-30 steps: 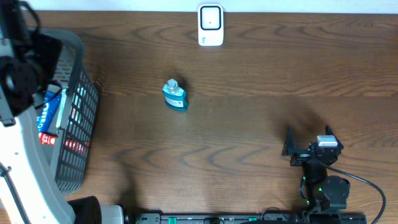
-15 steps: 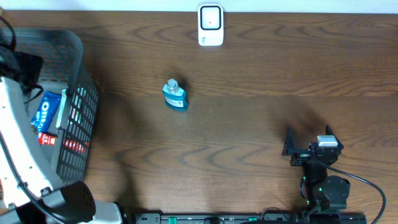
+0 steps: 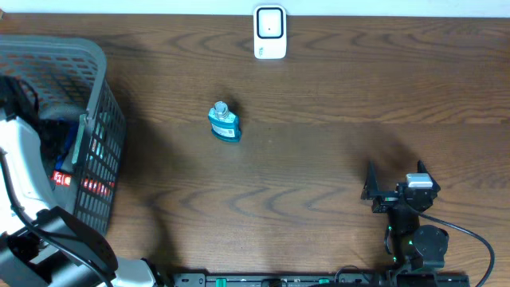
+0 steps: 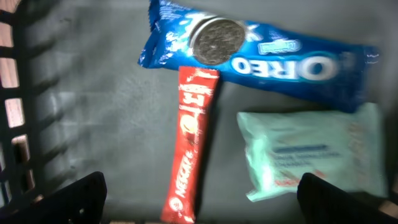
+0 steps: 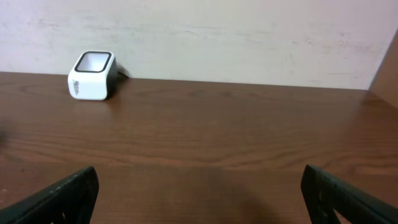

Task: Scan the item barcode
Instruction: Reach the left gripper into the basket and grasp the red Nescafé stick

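Lying on the floor of the grey mesh basket point(image 4: 93, 124), three packaged items appear in the left wrist view. A blue Oreo pack point(image 4: 280, 62) runs across the top of the view. A red Nescafé stick point(image 4: 189, 143) extends downward from it, with its upper end meeting the pack's lower edge. A pale green soft pack point(image 4: 311, 152) lies just below the Oreo pack's right end, beside the stick but apart from it.

The left gripper point(image 4: 202, 198) is inside the basket above these items. Its jaws are spread wide, it holds nothing, and one fingertip sits at each lower corner of the view.

In the overhead view the basket point(image 3: 89, 60) stands at the left edge of the wooden counter point(image 3: 335, 96), with the left arm reaching into it. The white barcode scanner point(image 3: 270, 32) stands at the far edge of the counter, near its middle. A small teal bottle point(image 3: 224, 122) is on the counter between basket and scanner, well apart from both.

The right gripper point(image 3: 394, 178) is near the front right of the counter. Its jaws are wide, it is empty, and it faces the far edge of the counter, right of the scanner point(image 5: 92, 75).
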Controlling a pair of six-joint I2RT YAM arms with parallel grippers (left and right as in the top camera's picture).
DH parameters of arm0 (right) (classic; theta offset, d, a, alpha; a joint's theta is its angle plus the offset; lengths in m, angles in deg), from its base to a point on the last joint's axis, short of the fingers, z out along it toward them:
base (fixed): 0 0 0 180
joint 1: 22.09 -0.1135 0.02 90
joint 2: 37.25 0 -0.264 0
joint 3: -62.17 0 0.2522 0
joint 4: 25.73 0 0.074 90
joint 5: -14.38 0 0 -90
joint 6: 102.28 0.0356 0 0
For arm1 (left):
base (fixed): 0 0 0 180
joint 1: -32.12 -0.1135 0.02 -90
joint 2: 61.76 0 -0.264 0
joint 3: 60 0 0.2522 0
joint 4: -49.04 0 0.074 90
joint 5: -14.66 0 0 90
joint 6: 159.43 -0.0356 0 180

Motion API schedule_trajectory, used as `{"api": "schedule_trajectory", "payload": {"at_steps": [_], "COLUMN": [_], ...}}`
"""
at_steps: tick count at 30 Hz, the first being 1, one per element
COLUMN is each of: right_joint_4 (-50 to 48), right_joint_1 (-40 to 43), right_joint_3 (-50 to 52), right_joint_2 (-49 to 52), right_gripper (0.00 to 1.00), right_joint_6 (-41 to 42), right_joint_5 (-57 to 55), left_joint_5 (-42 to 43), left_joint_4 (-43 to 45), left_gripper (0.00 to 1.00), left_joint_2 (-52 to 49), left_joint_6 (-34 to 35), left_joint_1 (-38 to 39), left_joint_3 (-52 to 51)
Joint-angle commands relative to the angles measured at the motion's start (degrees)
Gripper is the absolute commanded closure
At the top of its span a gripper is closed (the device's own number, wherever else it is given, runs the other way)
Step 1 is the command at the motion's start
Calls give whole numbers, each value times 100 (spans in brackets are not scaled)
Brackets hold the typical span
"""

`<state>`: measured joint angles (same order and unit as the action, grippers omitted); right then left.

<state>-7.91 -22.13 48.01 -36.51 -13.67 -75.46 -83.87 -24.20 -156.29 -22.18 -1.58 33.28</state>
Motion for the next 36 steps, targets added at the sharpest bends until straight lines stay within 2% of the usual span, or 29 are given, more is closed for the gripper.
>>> {"api": "schedule_trajectory", "payload": {"at_steps": [1,3,14,21,22,24,25,26,27,28,31,36], "right_joint_4": [24,24,24,24,24,24,24,24,24,24,24,24], "right_joint_1": [-55,-55,-55,-55,-55,-55,-55,-55,-55,-55,-55,-55], "right_joint_3": [9,9,9,9,9,9,9,9,9,9,9,9], "right_joint_2": [-22,-22,-22,-22,-22,-22,-22,-22,-22,-22,-22,-22], "right_gripper": [1,1,1,1,1,1,1,1,1,1,1,1], "right_joint_6": [-39,-42,-39,-39,-42,-39,-42,-42,-42,-42,-39,-39], "right_joint_5": [-50,-50,-52,-50,-52,-50,-50,-52,-50,-52,-52,-52], "left_joint_5": [459,575,535,553,553,553,551,549,533,529,463,271], "left_joint_4": [267,483,1314,1742,1740,1716,1681,1652,1613,1561,1250,352], "left_gripper": [2,2,2,2,5,37,59,70,88,93,93,93], "left_joint_2": [-26,-26,-94,-649,-756,-916,-981,-999,-994,-968,-787,-15], "left_joint_6": [-518,-695,-717,-817,-894,-1025,-1075,-1084,-1082,-1080,-1080,-1113], "left_joint_1": [-129,-127,-138,-138,-138,-138,-138,-138,-138,-140,-140,-140], "left_joint_3": [-505,-739,-1703,-1915,-1915,-1915,-1915,-1915,-1912,-1895,-1652,-616]}}
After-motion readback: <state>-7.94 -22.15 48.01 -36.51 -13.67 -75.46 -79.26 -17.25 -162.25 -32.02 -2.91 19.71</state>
